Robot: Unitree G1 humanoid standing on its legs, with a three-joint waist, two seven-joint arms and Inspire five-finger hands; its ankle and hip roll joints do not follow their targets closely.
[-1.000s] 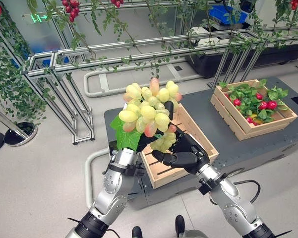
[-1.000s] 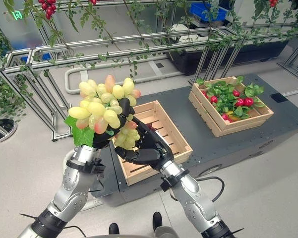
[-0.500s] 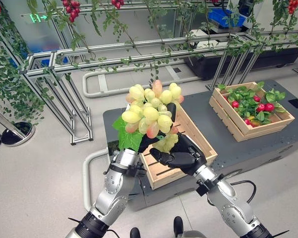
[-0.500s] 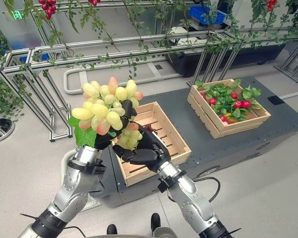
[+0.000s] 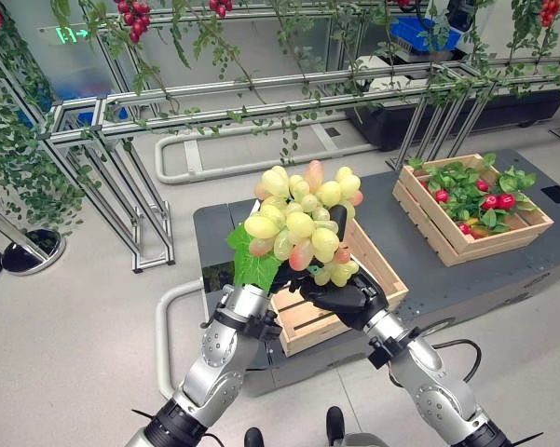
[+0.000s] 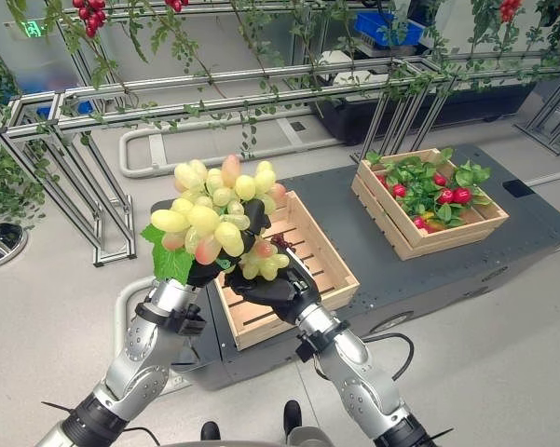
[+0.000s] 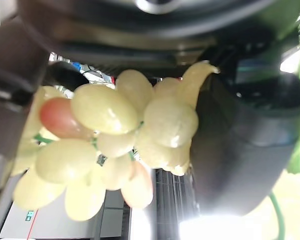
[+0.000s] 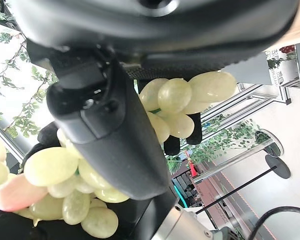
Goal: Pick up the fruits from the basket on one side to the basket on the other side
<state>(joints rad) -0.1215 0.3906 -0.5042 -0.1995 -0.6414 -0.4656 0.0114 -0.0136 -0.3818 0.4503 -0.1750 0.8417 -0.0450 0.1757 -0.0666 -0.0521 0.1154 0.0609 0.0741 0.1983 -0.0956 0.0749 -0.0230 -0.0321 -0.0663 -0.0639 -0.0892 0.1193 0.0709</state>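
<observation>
Aloft: grapes point(image 5: 303, 223), a yellow-green bunch with a leaf, held above the near crate point(image 5: 377, 270) on the dark tabletop point(image 5: 419, 275).
Left hand point(image 6: 205, 273): fingers curled round the bunch from below.
Right hand point(image 5: 340, 293): fingers wrapped round the bunch's underside.
Far crate point(image 5: 471, 237): holds red fruit among leaves, well apart to the right.

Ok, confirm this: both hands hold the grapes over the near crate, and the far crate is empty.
Not quite. The far crate is not empty: the left eye view shows leaves and red fruit in it. The rest stands: the left hand and right hand hold the grapes over the near crate.
</observation>
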